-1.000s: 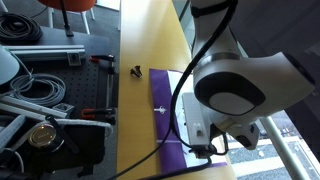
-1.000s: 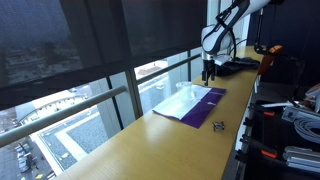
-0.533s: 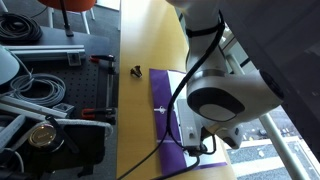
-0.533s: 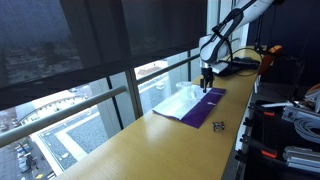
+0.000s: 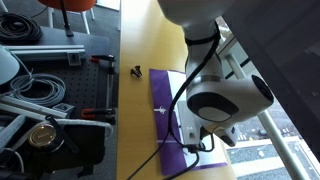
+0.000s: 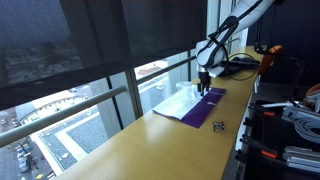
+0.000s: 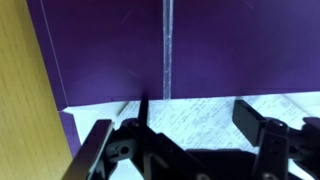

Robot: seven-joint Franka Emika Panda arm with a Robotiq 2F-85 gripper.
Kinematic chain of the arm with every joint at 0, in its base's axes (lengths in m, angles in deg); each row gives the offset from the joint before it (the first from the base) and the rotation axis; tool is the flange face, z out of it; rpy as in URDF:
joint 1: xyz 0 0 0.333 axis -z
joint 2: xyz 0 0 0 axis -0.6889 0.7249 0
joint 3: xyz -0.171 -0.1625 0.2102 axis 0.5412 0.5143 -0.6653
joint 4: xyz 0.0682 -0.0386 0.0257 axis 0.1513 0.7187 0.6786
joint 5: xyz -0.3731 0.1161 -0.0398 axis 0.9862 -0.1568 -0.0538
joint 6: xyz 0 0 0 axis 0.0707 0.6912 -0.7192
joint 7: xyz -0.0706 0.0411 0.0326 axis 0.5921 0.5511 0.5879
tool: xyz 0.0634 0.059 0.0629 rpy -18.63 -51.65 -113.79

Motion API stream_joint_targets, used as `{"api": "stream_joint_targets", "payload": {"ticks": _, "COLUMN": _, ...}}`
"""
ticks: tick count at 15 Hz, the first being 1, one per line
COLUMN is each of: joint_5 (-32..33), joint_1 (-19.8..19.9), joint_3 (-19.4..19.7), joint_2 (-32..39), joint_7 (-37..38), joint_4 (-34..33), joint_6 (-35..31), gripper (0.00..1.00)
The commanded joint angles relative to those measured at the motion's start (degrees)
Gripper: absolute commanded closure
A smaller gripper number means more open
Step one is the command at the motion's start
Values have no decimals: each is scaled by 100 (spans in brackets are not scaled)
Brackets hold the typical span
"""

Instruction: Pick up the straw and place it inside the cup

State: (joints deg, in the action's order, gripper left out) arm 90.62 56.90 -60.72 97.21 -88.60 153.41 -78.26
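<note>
No legible text in any view, no readable label, brand or number, purple cloth ahead of the jaws plain.

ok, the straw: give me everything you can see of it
The straw is a thin, straight, see-through tube, plastic by its look. It lies flat on the purple stripe, running across it. In the wrist view its near end stops about where the purple meets the white of the cloth. The open hand hangs over that end, a finger on either side, and no contact is visible. In an exterior view the straw shows only as a faint pale line.
</note>
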Motion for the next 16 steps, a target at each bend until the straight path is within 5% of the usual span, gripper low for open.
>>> {"api": "stream_joint_targets", "payload": {"ticks": 1, "joint_5": 3, "joint_1": -29, "joint_3": -43, "joint_2": 82, "joint_7": 42, "joint_4": -125, "joint_6": -80, "gripper": 48}}
{"api": "stream_joint_targets", "payload": {"ticks": 8, "joint_5": 38, "joint_1": -115, "joint_3": -26, "joint_2": 34, "joint_7": 63, "joint_4": -116, "joint_6": -115, "gripper": 97}}
{"api": "stream_joint_targets", "payload": {"ticks": 13, "joint_5": 115, "joint_1": -260, "joint_3": 57, "joint_2": -166, "joint_7": 195, "joint_4": 102, "joint_6": -299, "gripper": 100}}
{"api": "stream_joint_targets", "payload": {"ticks": 16, "joint_5": 430, "joint_1": -625, "joint_3": 370, "joint_2": -661, "joint_7": 595, "joint_4": 758, "joint_6": -1214, "gripper": 100}}
